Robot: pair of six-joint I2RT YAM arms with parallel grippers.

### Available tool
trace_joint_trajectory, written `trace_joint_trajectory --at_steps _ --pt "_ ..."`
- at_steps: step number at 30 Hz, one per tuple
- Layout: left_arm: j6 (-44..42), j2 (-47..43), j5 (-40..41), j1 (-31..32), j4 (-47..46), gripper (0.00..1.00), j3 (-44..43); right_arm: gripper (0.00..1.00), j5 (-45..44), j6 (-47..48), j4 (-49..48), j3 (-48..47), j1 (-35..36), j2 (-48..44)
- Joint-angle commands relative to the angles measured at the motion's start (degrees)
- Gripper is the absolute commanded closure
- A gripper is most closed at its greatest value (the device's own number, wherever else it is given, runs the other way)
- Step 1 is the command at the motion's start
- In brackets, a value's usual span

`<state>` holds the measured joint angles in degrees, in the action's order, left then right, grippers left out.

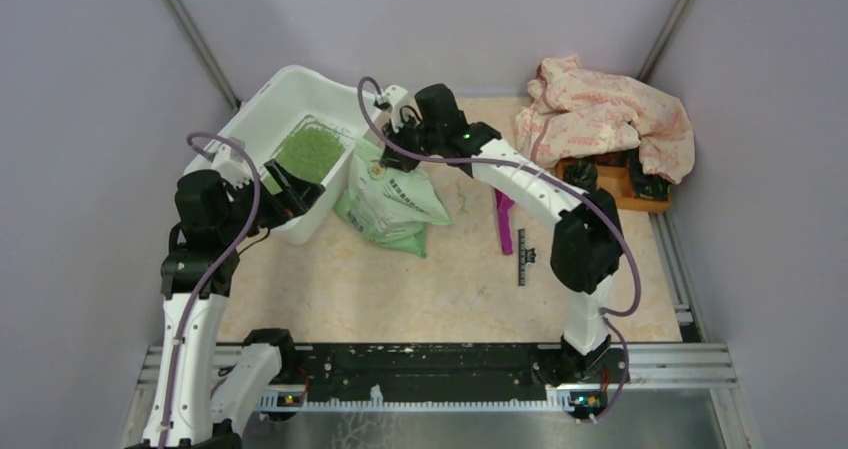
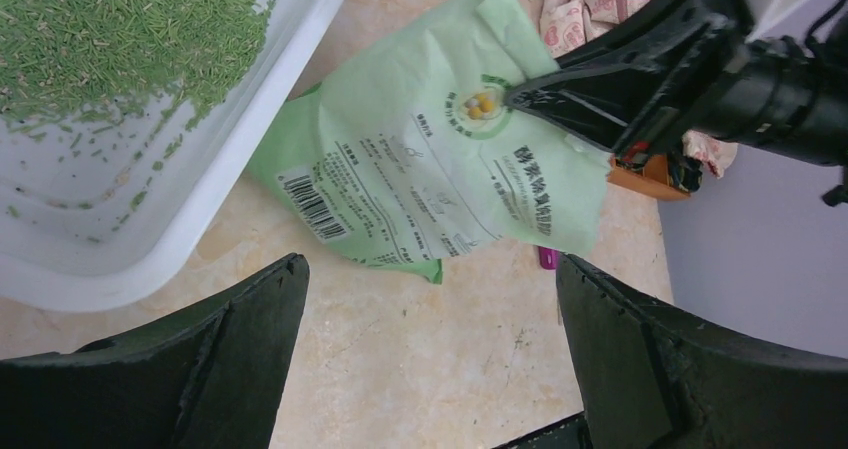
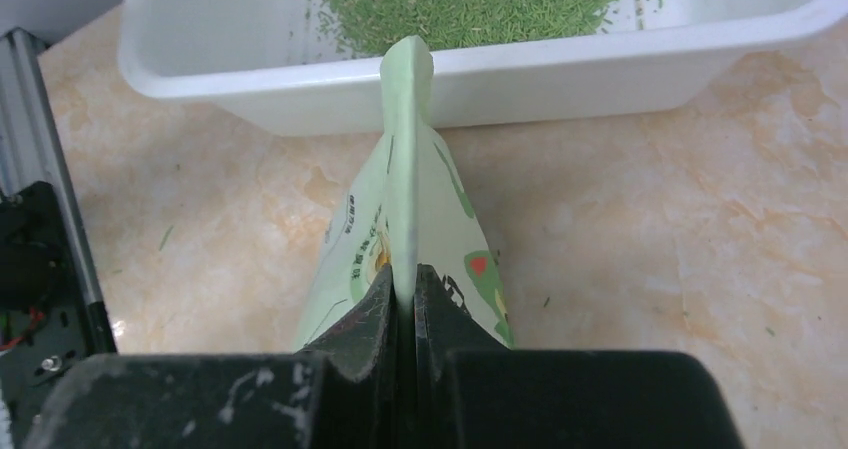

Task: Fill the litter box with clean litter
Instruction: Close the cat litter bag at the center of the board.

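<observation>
Pinching: right gripper point(image 3: 405, 294) is clamped on a thin folded edge of the light green bag point(image 2: 430, 159), which lies on the table point(image 1: 400, 289) just beside the litter box point(image 1: 275, 109).
Left gripper: point(image 2: 430, 299) jaws spread wide, holding nothing, hovering over the box's near corner, left of the bag.
Litter box: white tub at the table's far left, angled.
Clean litter: point(image 3: 470, 4) a green patch over part of the tub floor; bare white floor around it.
Step in hand: taking hold of the bag, I judge, to lift it for pouring.
Next move calls for: raising the bag and getting its open end over the rim; a pinch this thin could slip.
Hard to make out: which end of the bag is open; how much is left inside; the tub's far wall is cut off in both wrist views.
Clutter: patterned cloth point(image 1: 605, 114) hides most of an orange tray point(image 1: 625, 194).
</observation>
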<state>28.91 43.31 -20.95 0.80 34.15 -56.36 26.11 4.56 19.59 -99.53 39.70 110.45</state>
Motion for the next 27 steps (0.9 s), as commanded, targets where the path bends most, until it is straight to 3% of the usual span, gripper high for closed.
trace_joint_trajectory --at_steps 1,10,18,27 --pt "0.1 -1.3 -1.6 -0.2 0.1 0.01 -1.1 1.0 -2.8 -4.1 -2.0 -6.3 0.6 -12.9" --pt "0.7 -3.4 -2.5 -0.2 0.1 0.01 0.8 1.0 -3.8 -9.4 1.8 -11.3 1.2 -20.9" --pt "0.9 -3.9 -2.4 -0.2 0.5 0.01 0.4 1.0 -8.8 -11.1 16.6 -25.0 4.3 -14.9" --pt "1.1 -3.8 -2.9 -0.3 0.1 0.01 1.8 1.0 -12.6 -11.3 24.6 -22.2 8.2 -10.6"
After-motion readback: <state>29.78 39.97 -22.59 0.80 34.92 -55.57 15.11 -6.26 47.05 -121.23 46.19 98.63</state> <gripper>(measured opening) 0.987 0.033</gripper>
